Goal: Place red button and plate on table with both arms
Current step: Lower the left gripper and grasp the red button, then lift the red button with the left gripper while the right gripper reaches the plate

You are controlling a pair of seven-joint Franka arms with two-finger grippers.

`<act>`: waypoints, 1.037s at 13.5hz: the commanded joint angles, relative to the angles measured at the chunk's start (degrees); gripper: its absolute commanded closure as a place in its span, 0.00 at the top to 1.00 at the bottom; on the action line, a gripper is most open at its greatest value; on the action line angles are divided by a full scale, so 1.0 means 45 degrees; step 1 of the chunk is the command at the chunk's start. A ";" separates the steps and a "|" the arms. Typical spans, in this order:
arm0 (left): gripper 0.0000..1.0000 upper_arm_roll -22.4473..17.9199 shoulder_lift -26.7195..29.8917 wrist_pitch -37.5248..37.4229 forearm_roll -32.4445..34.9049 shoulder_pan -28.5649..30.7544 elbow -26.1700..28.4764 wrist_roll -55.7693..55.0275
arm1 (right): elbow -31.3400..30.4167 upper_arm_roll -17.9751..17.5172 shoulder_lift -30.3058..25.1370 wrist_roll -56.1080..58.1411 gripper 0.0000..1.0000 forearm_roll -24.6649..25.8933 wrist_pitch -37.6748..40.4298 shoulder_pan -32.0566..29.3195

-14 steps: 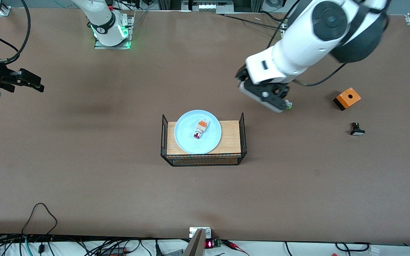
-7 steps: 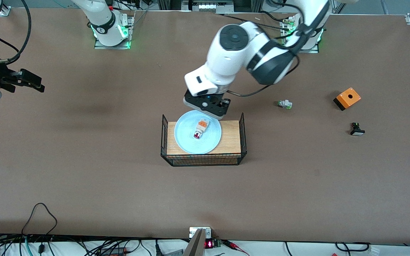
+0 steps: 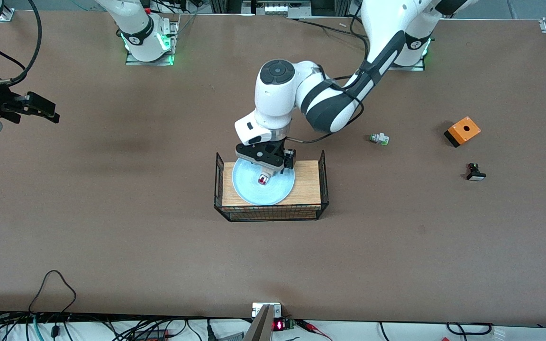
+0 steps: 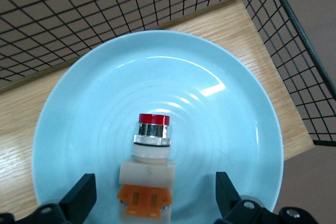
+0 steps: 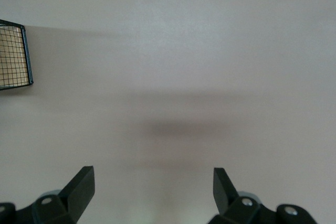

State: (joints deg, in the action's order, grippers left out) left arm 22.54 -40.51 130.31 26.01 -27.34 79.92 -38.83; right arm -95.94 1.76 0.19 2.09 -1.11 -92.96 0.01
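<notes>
Brown table (image 3: 112, 227), left claw (image 4: 152, 203) spread over red button (image 4: 152, 135), right claw (image 5: 152, 192) spread, waiting.

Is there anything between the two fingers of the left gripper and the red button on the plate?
No. In the left wrist view the open left gripper straddles the red button on the plate; nothing lies between.

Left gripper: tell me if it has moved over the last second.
Yes. The left gripper swung from above bare table toward the right arm's end, now over the pale blue round plate on the fixed wire rack.
</notes>
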 commanded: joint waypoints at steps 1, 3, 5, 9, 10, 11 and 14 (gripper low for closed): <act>0.73 -0.0087 -0.0159 -0.0072 0.0333 -0.0155 -0.0533 -0.0199 | 0.0128 -0.0118 -0.0003 -0.0211 1.00 0.0148 0.0131 -0.0100; 0.39 -0.0087 -0.0139 -0.0091 0.0196 -0.0097 -0.0475 -0.0257 | 0.0129 -0.0118 -0.0003 -0.0211 1.00 0.0168 0.0131 -0.0099; 0.17 -0.0068 -0.0100 -0.0110 0.0196 -0.0077 -0.0513 -0.0743 | 0.0129 -0.0118 0.0017 -0.0211 1.00 0.0168 0.0131 -0.0099; 0.11 -0.0010 0.0542 -0.0596 0.0157 0.0021 -0.0552 -0.0726 | 0.0129 -0.0118 0.0095 -0.0173 1.00 0.0090 0.0130 -0.0119; 0.11 0.0010 0.0892 -0.1082 -0.0018 0.0021 -0.0591 -0.0726 | 0.0129 -0.0118 0.0075 -0.0230 1.00 0.0148 0.0111 -0.0080; 0.11 0.0049 0.1321 -0.1628 -0.0638 0.0021 -0.0630 -0.0726 | 0.0148 -0.0137 0.0056 -0.0366 1.00 0.0110 0.0150 -0.0041; 0.12 0.0030 0.3116 -0.4337 -0.1777 0.0585 -0.0611 -0.0531 | 0.0264 -0.0370 0.0075 -0.3614 1.00 -0.0066 0.0131 0.0677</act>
State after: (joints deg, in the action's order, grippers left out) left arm 22.58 -32.99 118.48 20.36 -26.79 75.74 -41.50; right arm -95.92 1.40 0.46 -4.91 -1.30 -92.98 0.46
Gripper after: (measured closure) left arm 0.586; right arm 0.000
